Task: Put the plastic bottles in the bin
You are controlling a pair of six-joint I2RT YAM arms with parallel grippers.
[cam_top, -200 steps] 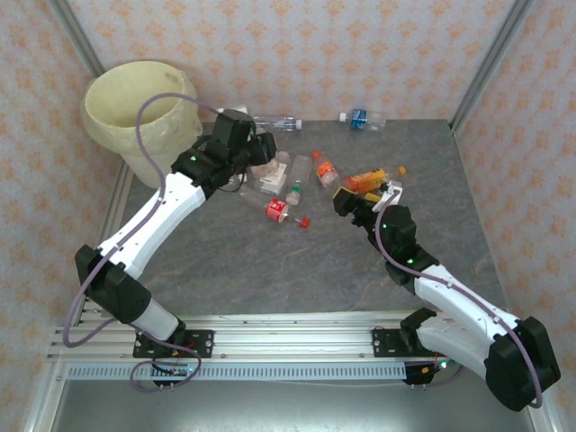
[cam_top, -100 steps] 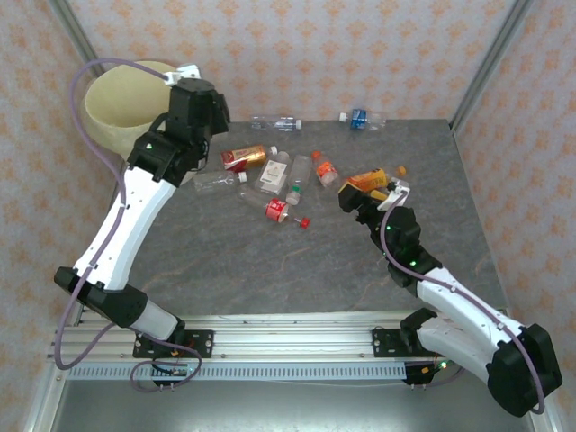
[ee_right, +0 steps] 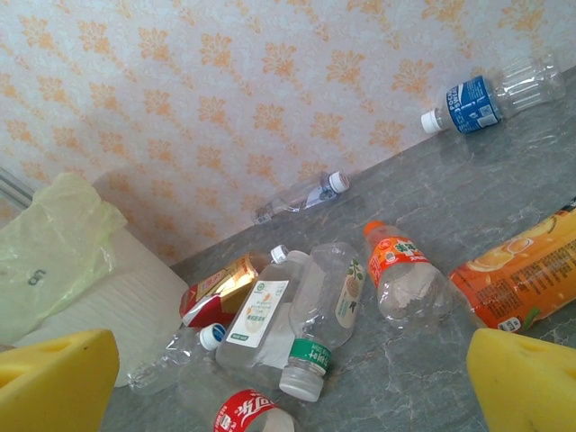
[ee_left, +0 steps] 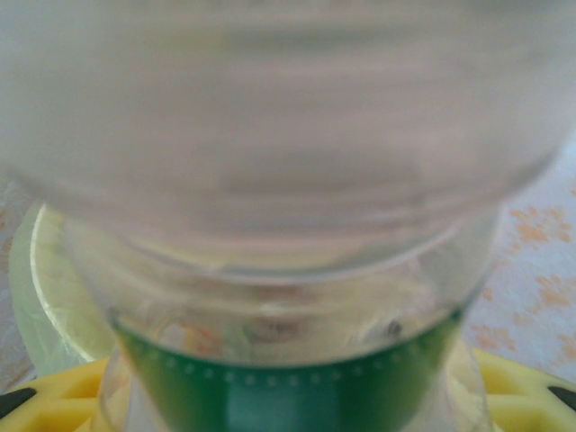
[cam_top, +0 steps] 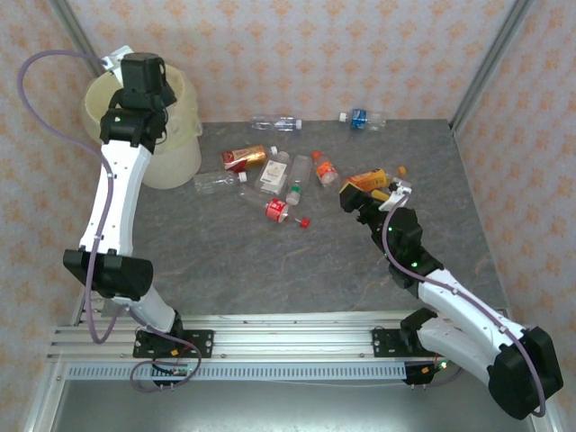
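The left end effector (cam_top: 139, 79), a second ago low over the bottle pile (cam_top: 283, 184) on the worktop (cam_top: 270, 261), now hangs above the bin (cam_top: 180, 157), its arm swung left and raised. It carries a clear bottle (ee_left: 288, 225) with a green label away from the pile. The red-and-gold bottle (cam_top: 245, 158), hidden under the arm before, now lies in plain sight. The right end effector (cam_top: 355, 196) has edged slightly toward the orange bottle (cam_top: 371, 180).

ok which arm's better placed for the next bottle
Right. The right tool hovers open beside the orange juice bottle; the left tool is over the bin, shut on a clear bottle.
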